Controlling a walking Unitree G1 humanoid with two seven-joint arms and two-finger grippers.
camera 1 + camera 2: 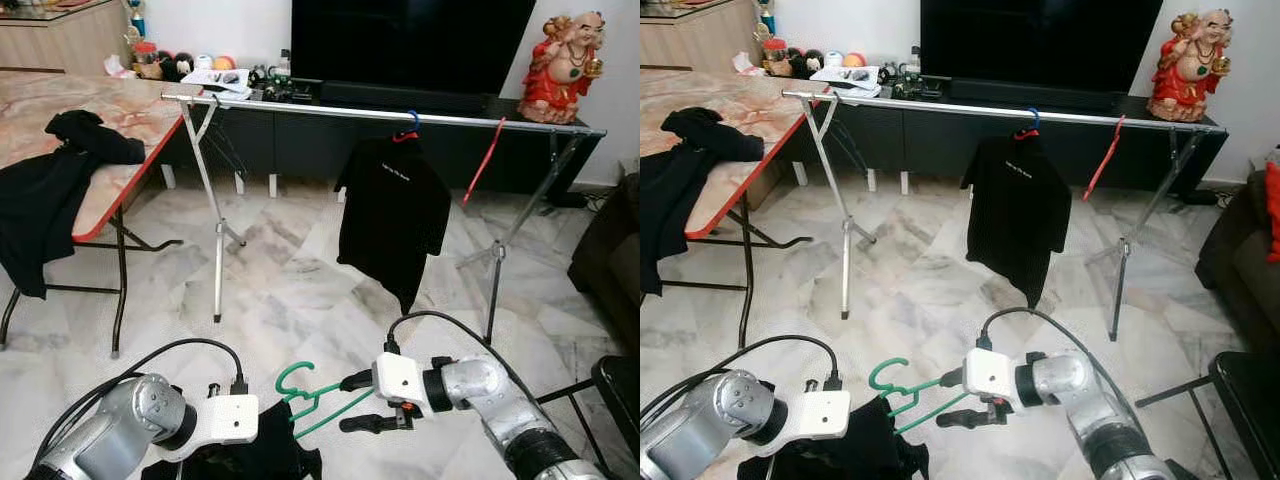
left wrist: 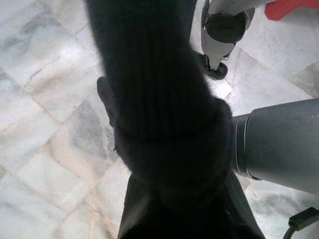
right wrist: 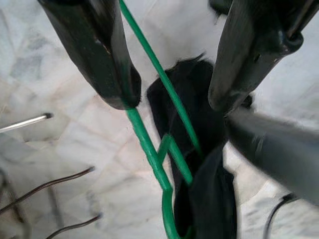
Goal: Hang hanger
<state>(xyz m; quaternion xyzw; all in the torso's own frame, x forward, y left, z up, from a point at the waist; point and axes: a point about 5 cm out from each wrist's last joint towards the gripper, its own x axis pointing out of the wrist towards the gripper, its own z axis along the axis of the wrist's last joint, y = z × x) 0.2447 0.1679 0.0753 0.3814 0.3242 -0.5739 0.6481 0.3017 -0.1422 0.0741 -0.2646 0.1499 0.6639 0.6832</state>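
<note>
Low in front of the clothes rail [image 1: 400, 117], the left pincer [image 1: 855, 425] pinches a black garment [image 1: 855, 450]; right of it, the green hanger [image 1: 310, 392] lies between the spread fingers of the right pincer [image 1: 357, 402]. Unclamped, it could slip and drop. The right wrist view shows that gap.

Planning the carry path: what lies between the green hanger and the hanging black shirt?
Bare marble floor separates the green wire hanger from the black shirt, per the left eye view.
</note>
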